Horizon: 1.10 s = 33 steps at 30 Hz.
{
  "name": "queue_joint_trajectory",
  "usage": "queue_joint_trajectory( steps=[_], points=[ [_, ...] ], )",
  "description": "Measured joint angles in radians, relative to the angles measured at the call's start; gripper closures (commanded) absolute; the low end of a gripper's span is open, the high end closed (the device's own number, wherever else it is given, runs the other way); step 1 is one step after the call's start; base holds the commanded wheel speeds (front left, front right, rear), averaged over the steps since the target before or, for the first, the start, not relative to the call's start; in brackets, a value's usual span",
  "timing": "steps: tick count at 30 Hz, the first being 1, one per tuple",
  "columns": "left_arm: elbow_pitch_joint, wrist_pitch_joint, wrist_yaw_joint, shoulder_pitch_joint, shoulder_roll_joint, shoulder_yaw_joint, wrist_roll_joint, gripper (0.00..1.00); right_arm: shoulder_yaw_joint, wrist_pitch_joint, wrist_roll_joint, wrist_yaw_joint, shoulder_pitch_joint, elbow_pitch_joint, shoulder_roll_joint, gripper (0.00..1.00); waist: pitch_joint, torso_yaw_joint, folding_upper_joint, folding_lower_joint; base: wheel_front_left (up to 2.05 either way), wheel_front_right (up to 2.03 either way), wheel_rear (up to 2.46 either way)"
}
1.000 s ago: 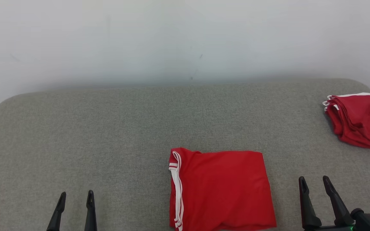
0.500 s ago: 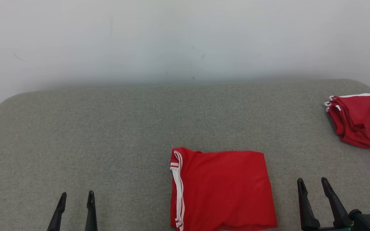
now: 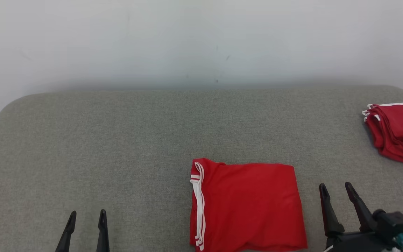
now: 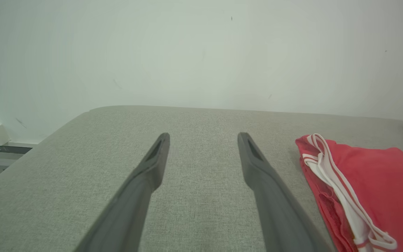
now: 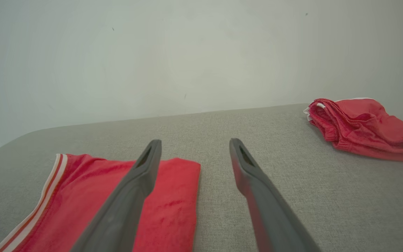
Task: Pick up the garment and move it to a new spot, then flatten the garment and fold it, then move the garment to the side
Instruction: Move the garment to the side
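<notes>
Red white-trimmed fabric garment point(image 3: 247, 206) lies folded, lower centre; moving aside remains; left gripper point(image 3: 87, 212), right gripper point(image 3: 335, 185): fingers spread wide, empty.

No legible txt anywhere

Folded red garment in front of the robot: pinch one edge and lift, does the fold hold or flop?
Probably floppy: the folded garment lies thin and flat with soft wrinkles, so a one-edge lift would likely let layers sag open. Likely light for its size, being thin cloth. Pushed, it may bunch rather than slide, since the grey surface looks coarse-woven.
</notes>
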Motion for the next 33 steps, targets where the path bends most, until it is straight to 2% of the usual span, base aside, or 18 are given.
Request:
queue_joint_trajectory(
  steps=[10, 14, 24, 30, 31, 32, 33],
  points=[
    [0.007, 0.0, 0.007, -0.034, -0.001, -0.033, -0.001, 0.0, 0.017, 0.102, -0.003, 0.0, -0.161, 0.172, -0.016, 0.0, 0.044, 0.037, 0.0, 0.0002, 0.0, 0.0, 0.0],
    [0.013, 0.0, 0.017, -0.054, -0.001, -0.053, -0.013, 0.0, 0.045, 0.135, 0.004, 0.0, -0.215, 0.286, -0.016, 0.0, 0.07, 0.056, 0.0, 0.0002, 0.0, 0.0, 0.0],
    [0.022, 0.0, 0.027, -0.08, -0.001, -0.075, -0.024, 0.0, 0.085, 0.146, 0.014, 0.0, -0.256, 0.453, 0.002, 0.0, 0.105, 0.076, 0.0, 0.0002, 0.0, 0.0, 0.0],
    [0.024, 0.0, 0.034, -0.086, -0.001, -0.07, -0.03, 0.0, 0.096, 0.131, 0.017, 0.0, -0.264, 0.504, 0.023, 0.0, 0.115, 0.074, 0.0, 0.0, 0.0, 0.0, 0.0],
    [0.024, 0.0, 0.034, -0.087, -0.001, -0.069, -0.03, 0.0, 0.104, 0.134, 0.022, -0.002, -0.268, 0.511, 0.028, 0.71, 0.117, 0.071, 0.0, 0.0, 0.0, 0.0, 0.0],
    [0.024, 0.0, 0.034, -0.09, -0.001, -0.07, -0.031, 0.0, 0.111, 0.136, 0.031, -0.003, -0.271, 0.513, 0.03, 1.0, 0.119, 0.069, -0.0001, -0.0001, 0.0, 0.0, 0.0],
    [0.024, 0.0, 0.034, -0.095, -0.001, -0.071, -0.031, 0.0, 0.115, 0.136, 0.041, -0.003, -0.272, 0.514, 0.032, 1.0, 0.122, 0.067, -0.0001, -0.0001, 0.0, 0.0, 0.0]
  ],
)
